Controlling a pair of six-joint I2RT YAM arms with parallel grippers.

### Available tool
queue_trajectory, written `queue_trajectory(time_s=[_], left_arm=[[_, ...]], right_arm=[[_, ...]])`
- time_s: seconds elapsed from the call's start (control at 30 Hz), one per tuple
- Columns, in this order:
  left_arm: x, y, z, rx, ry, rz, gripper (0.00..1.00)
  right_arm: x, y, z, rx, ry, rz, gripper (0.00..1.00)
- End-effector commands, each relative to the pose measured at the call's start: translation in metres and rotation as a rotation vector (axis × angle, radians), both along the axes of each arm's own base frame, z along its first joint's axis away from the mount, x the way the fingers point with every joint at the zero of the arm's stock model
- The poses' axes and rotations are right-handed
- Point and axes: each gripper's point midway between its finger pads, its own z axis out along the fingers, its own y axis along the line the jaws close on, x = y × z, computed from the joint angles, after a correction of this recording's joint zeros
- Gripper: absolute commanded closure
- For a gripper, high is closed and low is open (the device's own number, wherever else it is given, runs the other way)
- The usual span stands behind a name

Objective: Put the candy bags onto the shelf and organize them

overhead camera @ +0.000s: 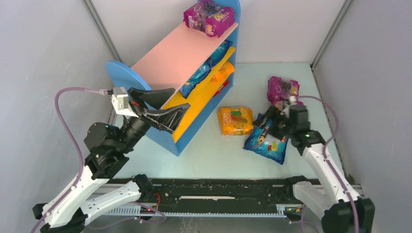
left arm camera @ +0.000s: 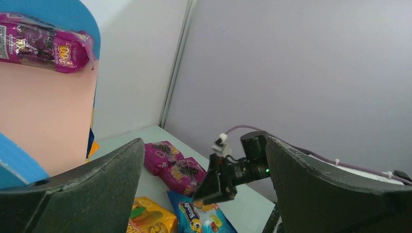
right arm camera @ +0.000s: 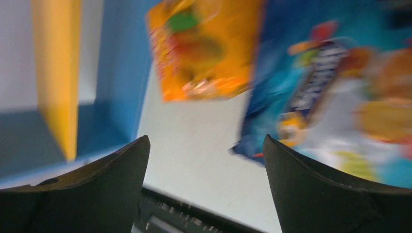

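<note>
The shelf [overhead camera: 167,53] has blue sides, a pink top board and yellow lower boards. One purple candy bag [overhead camera: 209,17] lies on its top at the far end, also in the left wrist view [left arm camera: 43,43]. Two blue bags [overhead camera: 200,75] and an orange bag [overhead camera: 224,72] lie on the yellow tiers. On the table lie an orange bag [overhead camera: 235,120], a blue bag [overhead camera: 272,145] and two purple bags [overhead camera: 283,90]. My left gripper [overhead camera: 170,108] is open and empty at the shelf's near end. My right gripper [overhead camera: 269,125] is open and empty, just above the loose blue bag [right arm camera: 330,97].
Grey walls enclose the table on three sides. A black rail [overhead camera: 218,194] runs along the near edge between the arm bases. A purple cable [overhead camera: 68,121] loops left of the left arm. The right wrist view is blurred.
</note>
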Motion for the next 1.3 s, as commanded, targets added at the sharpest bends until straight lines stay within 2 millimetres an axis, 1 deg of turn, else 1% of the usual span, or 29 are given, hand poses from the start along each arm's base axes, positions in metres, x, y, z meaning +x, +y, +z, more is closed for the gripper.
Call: queue_trajectory(time_s=[0.0,0.03,0.1,0.17,0.23,0.37,0.43,0.5,0.53,0.6,0.67,0.73,0.8,0.87,0.93,1.0,1.1,1.2,1.27], left_arm=[[0.015,0.007,-0.009,0.029,0.005,0.089,0.0],[0.015,0.007,-0.009,0.027,0.004,0.09,0.0],[0.015,0.008,-0.009,0.024,0.004,0.091,0.0],[0.014,0.008,-0.008,0.023,0.004,0.089,0.0],[0.015,0.007,-0.009,0.023,0.005,0.088,0.0],[0.013,0.008,-0.007,0.019,0.002,0.083,0.0],[0.012,0.009,-0.007,0.019,-0.001,0.083,0.0],[0.012,0.009,-0.007,0.016,-0.002,0.085,0.0],[0.012,0.01,-0.007,0.014,-0.004,0.085,0.0],[0.012,0.009,-0.007,0.013,-0.002,0.085,0.0],[0.012,0.008,-0.007,0.014,-0.001,0.079,0.0],[0.012,0.007,-0.007,0.013,0.0,0.073,0.0],[0.01,0.008,-0.006,0.007,-0.001,0.068,0.0],[0.009,0.008,-0.006,0.003,-0.002,0.064,0.0],[0.007,0.009,-0.005,-0.001,-0.006,0.062,0.0],[0.006,0.01,-0.004,-0.006,-0.008,0.061,0.0],[0.005,0.011,-0.002,-0.013,-0.01,0.06,0.0],[0.004,0.011,-0.001,-0.017,-0.009,0.053,0.0],[0.004,0.011,-0.002,-0.016,-0.008,0.053,0.0]], right_arm=[[-0.006,-0.079,-0.016,-0.14,0.045,-0.155,0.01],[-0.004,-0.094,-0.019,-0.132,0.059,-0.214,0.0],[0.0,-0.117,-0.024,-0.073,0.094,-0.312,0.0],[0.005,-0.13,-0.028,0.019,0.112,-0.372,0.01],[0.01,-0.144,-0.037,0.066,0.119,-0.431,0.01],[0.015,-0.171,-0.055,0.098,0.094,-0.495,0.03],[0.016,-0.189,-0.063,0.106,0.079,-0.542,0.03],[0.019,-0.194,-0.068,0.152,0.054,-0.537,0.03],[0.021,-0.192,-0.068,0.19,0.045,-0.524,0.04],[0.027,-0.181,-0.067,0.273,0.03,-0.476,0.05],[0.029,-0.171,-0.073,0.323,0.04,-0.442,0.06],[0.027,-0.172,-0.086,0.314,0.083,-0.454,0.07],[0.026,-0.178,-0.099,0.289,0.122,-0.489,0.07],[0.027,-0.177,-0.107,0.304,0.156,-0.494,0.07],[0.032,-0.174,-0.111,0.331,0.153,-0.474,0.08],[0.034,-0.16,-0.113,0.374,0.167,-0.419,0.12],[0.033,-0.131,-0.11,0.458,0.177,-0.31,0.15],[0.025,-0.108,-0.114,0.502,0.219,-0.262,0.19],[0.02,-0.093,-0.11,0.522,0.239,-0.225,0.2]])
